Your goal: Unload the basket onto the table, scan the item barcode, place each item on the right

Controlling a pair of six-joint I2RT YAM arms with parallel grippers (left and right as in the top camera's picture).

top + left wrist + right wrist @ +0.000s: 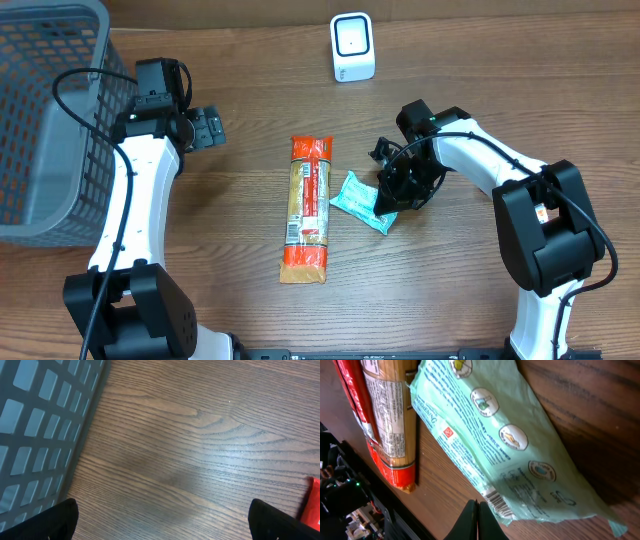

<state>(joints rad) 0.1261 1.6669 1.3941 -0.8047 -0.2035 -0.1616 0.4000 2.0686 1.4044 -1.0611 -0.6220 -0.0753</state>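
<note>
A mint-green wipes packet [362, 202] lies flat mid-table [250, 90], just right of a spaghetti pack [307, 208], well below the white barcode scanner [352, 47]. The right end effector [476, 517] is clenched at the packet's barcode edge. The left end effector [205, 128] hangs released beside a grey basket [50, 110].

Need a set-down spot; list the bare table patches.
Bare wood: between the left arm and the long orange spaghetti packet; right of the white boxy scanner. Crowded: the mint-green foil pouch beside that packet, shut right gripper at its edge.
</note>
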